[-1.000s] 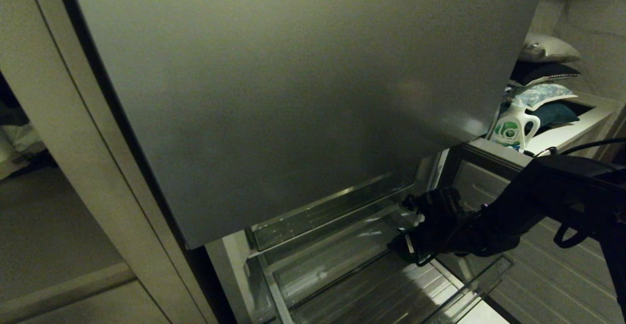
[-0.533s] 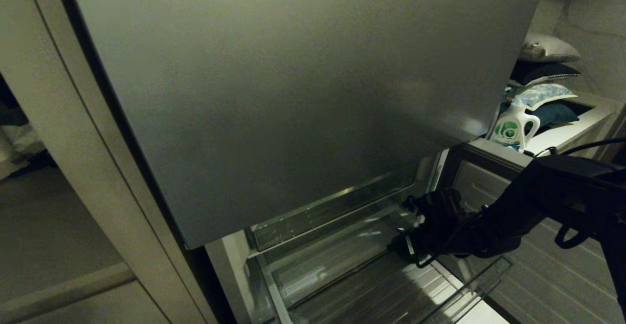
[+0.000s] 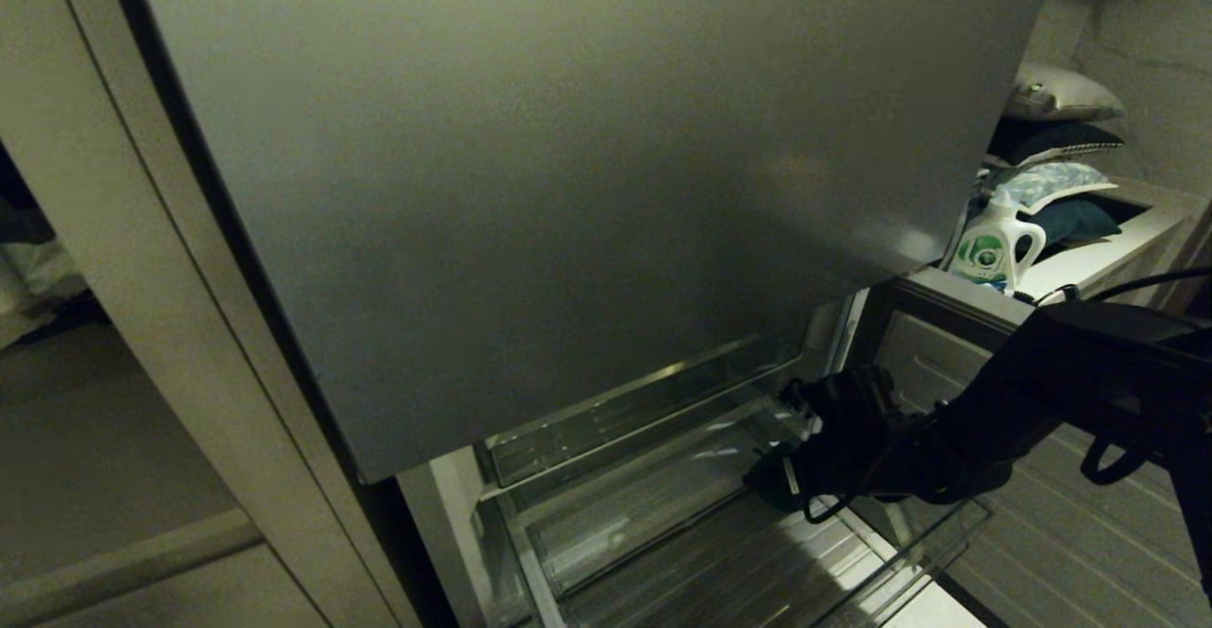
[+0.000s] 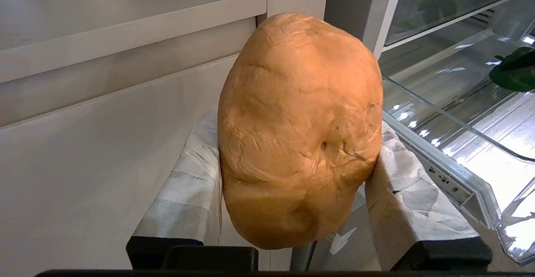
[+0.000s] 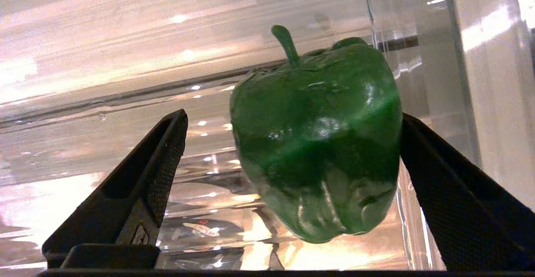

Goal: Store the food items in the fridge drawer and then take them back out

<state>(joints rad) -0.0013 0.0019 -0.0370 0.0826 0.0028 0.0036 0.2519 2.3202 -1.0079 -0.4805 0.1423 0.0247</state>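
My right pincer point(image 5: 288, 164) is gaping around the glossy, lobed green pepper point(image 5: 317, 143) inside the clear, ribbed fridge drawer point(image 3: 663, 514), seemingly touching one finger. My left pincer point(image 4: 292, 176) is clamping the lumpy tan bread point(image 4: 299, 126).

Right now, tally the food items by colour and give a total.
Green: 1, the pepper in the fridge drawer, between the open right gripper fingers.
Orange-tan: 1, the bread clamped in the left gripper.
Total: 2

right pincer point(image 5: 288, 176): spread wide | green pepper point(image 5: 317, 143): between fingers, in fridge drawer point(image 5: 104, 97)
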